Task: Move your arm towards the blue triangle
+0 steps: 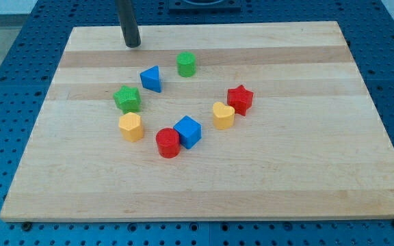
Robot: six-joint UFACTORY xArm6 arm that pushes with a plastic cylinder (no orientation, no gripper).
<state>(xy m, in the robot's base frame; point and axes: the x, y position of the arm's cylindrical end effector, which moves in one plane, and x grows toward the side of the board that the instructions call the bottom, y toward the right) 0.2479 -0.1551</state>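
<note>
Pale wooden surface (204, 184). No claw fitted, nothing held; my tip (133, 45) sits well apart from small blue plastic triangle (152, 78): probably light, rigid, slides easily; push a flat face.

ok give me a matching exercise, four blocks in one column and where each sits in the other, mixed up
Blocks:
1. blue triangle
2. red star
3. green cylinder
4. red cylinder

Places:
A. furthest toward the view's right of all the blocks
B. nearest the view's bottom, touching the blue cube
C. nearest my tip, below it and slightly right
D. nearest the view's top of all the blocks

Pairs: 1-C, 2-A, 3-D, 4-B
</note>
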